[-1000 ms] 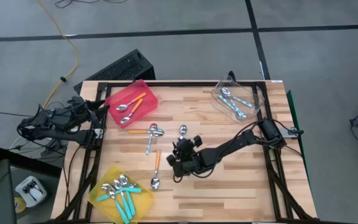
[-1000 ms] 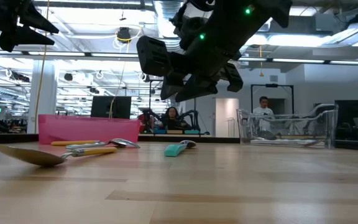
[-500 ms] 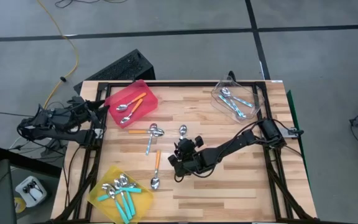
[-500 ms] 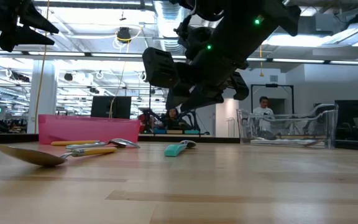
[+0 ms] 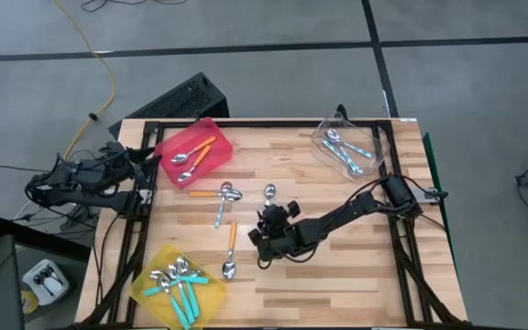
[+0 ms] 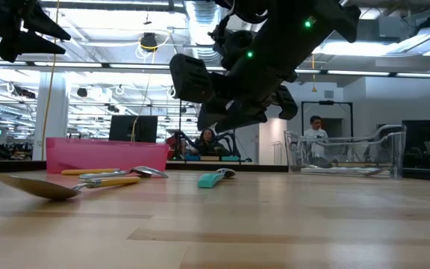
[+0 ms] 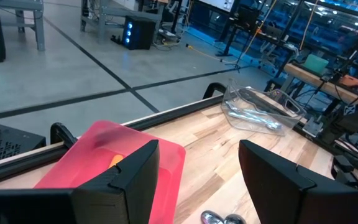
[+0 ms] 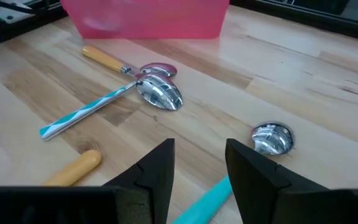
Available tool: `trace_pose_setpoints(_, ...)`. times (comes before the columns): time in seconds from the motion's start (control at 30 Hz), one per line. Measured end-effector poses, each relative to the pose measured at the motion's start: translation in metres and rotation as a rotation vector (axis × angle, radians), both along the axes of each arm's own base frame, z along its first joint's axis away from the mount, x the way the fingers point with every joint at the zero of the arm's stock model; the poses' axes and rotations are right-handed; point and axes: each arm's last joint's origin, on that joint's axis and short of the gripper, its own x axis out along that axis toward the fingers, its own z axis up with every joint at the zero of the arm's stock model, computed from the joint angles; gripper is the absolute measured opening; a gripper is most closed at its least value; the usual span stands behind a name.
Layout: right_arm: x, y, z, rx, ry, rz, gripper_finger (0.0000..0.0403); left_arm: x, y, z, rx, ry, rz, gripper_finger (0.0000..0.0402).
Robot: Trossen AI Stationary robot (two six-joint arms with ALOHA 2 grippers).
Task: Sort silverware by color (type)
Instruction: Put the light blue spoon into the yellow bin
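Right wrist view: right gripper (image 8: 196,163) jaws apart over teal-handled spoon (image 8: 241,169) (possibly unbranded), left gripper (image 7: 197,171) half open.

Wooden table (image 5: 337,275): spoons (image 5: 230,246), three bins (image 5: 193,151)

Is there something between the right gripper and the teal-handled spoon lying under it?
Nothing visible. The right gripper hangs open just above the teal-handled spoon; the spoon's handle runs between the fingers, and an orange-handled spoon lies to its left, near the yellow bin. The other two loose spoons lie apart, toward the red bin.
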Motion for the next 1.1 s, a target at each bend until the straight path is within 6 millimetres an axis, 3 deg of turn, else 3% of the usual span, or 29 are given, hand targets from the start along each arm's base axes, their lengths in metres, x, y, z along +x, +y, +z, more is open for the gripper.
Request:
trace_pose_setpoints(0.97,0.011,0.002,0.007,0.042,-0.054,0.089,0.0168,0.0,0.0,0.0,0.0,0.0,0.0,0.0205)
trace_pose_setpoints(1.1,0.016,0.003,-0.004,0.027,-0.036,0.114,0.0168,0.0,0.0,0.0,0.0,0.0,0.001,0.0205)
